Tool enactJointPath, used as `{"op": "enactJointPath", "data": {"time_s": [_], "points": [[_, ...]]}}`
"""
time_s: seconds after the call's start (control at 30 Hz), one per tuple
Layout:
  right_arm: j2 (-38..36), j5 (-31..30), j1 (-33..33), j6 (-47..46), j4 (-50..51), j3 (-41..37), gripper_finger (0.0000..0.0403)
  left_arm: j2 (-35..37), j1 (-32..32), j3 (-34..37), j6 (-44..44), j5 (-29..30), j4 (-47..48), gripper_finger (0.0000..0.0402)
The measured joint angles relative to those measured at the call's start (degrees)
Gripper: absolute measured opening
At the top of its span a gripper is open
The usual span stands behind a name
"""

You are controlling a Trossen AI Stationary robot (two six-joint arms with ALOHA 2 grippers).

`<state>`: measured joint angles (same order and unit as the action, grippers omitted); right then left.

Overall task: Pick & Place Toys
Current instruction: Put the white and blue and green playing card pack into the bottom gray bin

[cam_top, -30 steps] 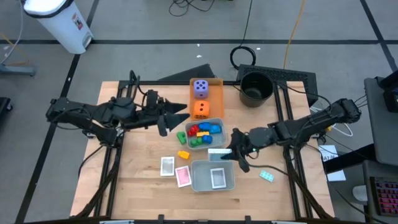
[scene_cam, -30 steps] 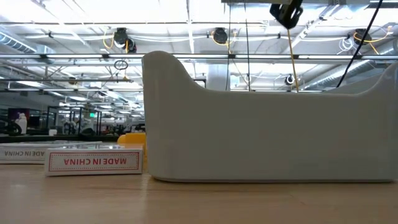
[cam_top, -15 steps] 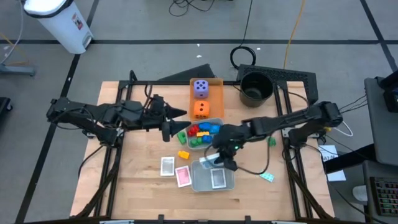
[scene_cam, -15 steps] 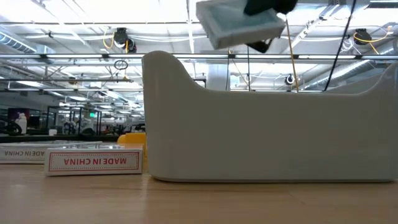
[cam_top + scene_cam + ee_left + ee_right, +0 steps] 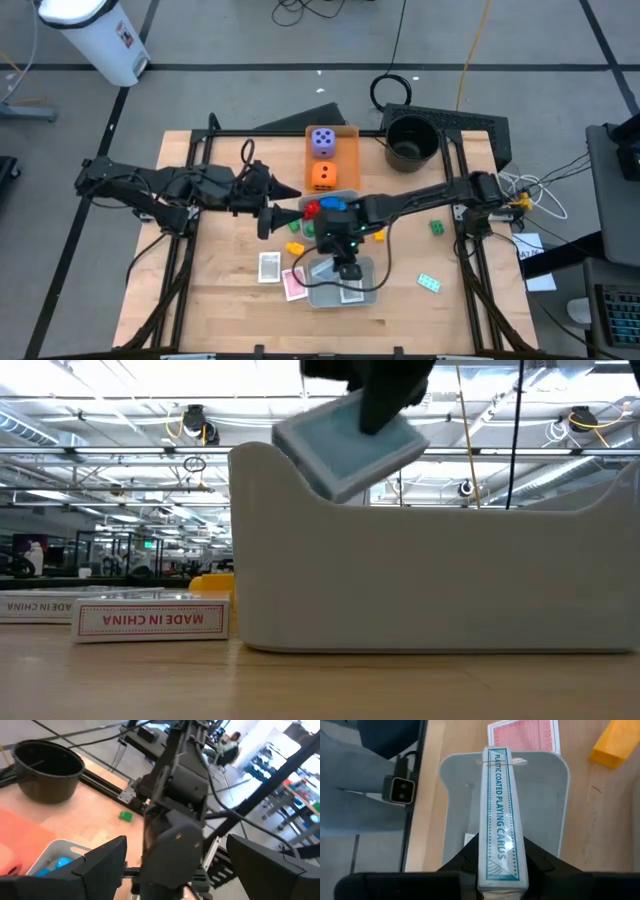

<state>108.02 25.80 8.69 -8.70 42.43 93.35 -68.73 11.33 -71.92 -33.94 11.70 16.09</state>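
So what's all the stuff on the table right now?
purple die: one, purple, on the orange tray
orange die: one, orange, same tray
bricks: several, red, blue, green, yellow; some in the brick tray, others loose
card tray: one, grey, near edge
white pack: one, flat beside card tray
pink pack: one, next to it
teal pack: one, held above card tray
pot: one, black, far edge
left fingers: dark, open, by brick tray
right fingers: dark, gripping teal pack
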Motion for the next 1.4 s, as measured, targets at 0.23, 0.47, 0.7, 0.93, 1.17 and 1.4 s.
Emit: {"op": "enactJointPath", "data": {"time_s": [0.23, 0.47, 0.7, 0.93, 1.17, 1.4], "points": [[3.68, 2.82, 0.92, -6.00, -1.07, 0.58, 0.0064, 0.02, 0.00, 0.00, 1.79, -3.65, 0.49, 0.0347], [5.68, 1.10, 3.32, -10.03, -2.55, 0.55, 0.0064, 0.02, 0.00, 0.00, 3.86, -5.72, 0.58, 0.0347], [5.55, -3.52, 3.38, -10.85, -3.26, 0.56, 0.0064, 0.02, 0.00, 0.00, 4.37, -5.85, 1.41, 0.0347], [5.50, -3.44, 3.43, -12.99, -4.92, -1.62, 0.0079, 0.02, 0.00, 0.00, 4.77, -5.87, 2.28, 0.0347], [5.49, -2.87, 3.76, -14.89, -5.87, -5.21, 0.0066, 0.02, 0.00, 0.00, 4.77, -5.87, 2.28, 0.0347], [5.47, -3.21, 3.78, -15.73, -7.96, -5.67, 0.0110, 0.02, 0.00, 0.00, 4.69, -5.85, 2.28, 0.0347]]}}
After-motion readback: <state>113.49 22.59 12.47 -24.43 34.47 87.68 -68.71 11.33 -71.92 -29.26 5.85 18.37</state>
